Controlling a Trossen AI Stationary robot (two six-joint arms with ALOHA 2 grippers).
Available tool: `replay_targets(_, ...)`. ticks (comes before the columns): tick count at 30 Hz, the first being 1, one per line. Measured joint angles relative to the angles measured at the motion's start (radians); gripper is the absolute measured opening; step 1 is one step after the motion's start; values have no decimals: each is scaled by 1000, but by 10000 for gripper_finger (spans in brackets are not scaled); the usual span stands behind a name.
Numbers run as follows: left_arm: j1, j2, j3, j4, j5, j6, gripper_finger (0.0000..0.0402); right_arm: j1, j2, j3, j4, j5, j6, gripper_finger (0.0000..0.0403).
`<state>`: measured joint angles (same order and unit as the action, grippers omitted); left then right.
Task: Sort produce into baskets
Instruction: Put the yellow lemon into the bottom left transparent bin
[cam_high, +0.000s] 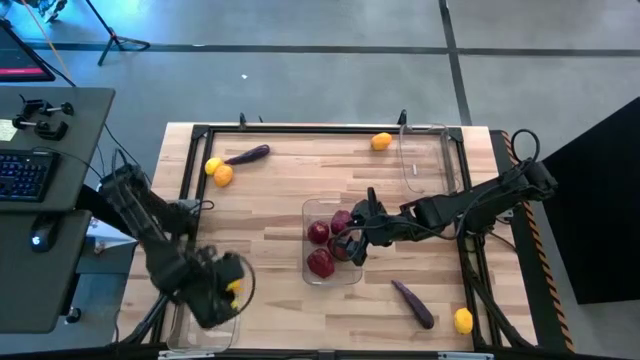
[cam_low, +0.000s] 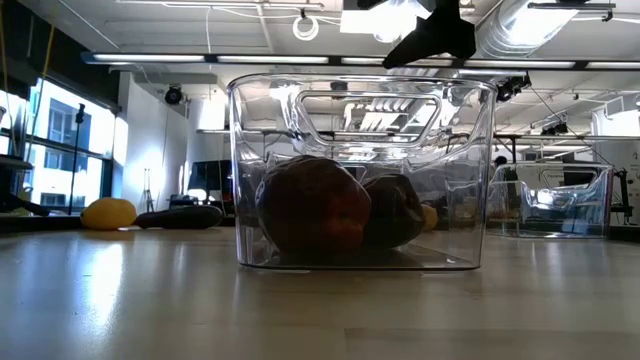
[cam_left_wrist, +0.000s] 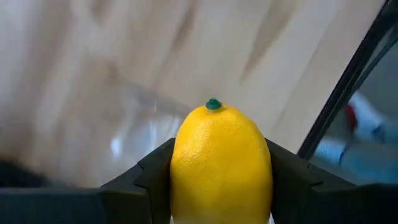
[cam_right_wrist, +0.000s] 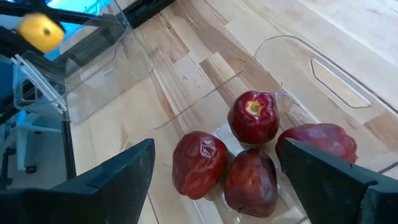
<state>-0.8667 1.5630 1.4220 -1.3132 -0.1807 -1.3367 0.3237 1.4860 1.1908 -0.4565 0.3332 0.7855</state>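
My left gripper (cam_high: 232, 285) is near the table's near-left corner, shut on a yellow lemon (cam_left_wrist: 221, 162), above the far end of a clear basket (cam_high: 203, 335). My right gripper (cam_right_wrist: 214, 180) hangs open over the middle basket (cam_high: 350, 207), which holds several dark red fruits (cam_right_wrist: 254, 117) resting on its floor. A third basket (cam_high: 428, 160) stands at the far right. Loose on the table lie a lemon (cam_high: 381, 142), a yellow fruit (cam_high: 212, 166), an orange one (cam_high: 224, 177), two purple eggplants (cam_high: 248, 155) (cam_high: 413, 303) and another lemon (cam_high: 463, 320). My left gripper pinches the lemon by its two long sides (cam_left_wrist: 181, 163) between its two fingers (cam_left_wrist: 152, 171), about the lemon's middle. The fingers point down. The lemon is lifted clear of the table, its green stem end (cam_left_wrist: 213, 104) pointing away from the wrist.
A black frame (cam_high: 190, 160) runs along the table's edges. A desk with a keyboard (cam_high: 25, 175) stands beyond the table's left edge. Bare wood lies between the near-left basket and the middle basket.
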Motion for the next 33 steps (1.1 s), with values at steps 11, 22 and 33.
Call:
replay_targets(11, -112, 25, -134, 153, 198, -110, 179, 0, 0, 0, -18, 3, -1, 339)
replay_targets(22, -62, -16, -133, 136, 231, -101, 264, 0, 0, 0, -38, 2, -8, 339)
replay_targets(33, 74, -166, -129, 134, 220, -141, 334, 0, 0, 0, -41, -11, -33, 339)
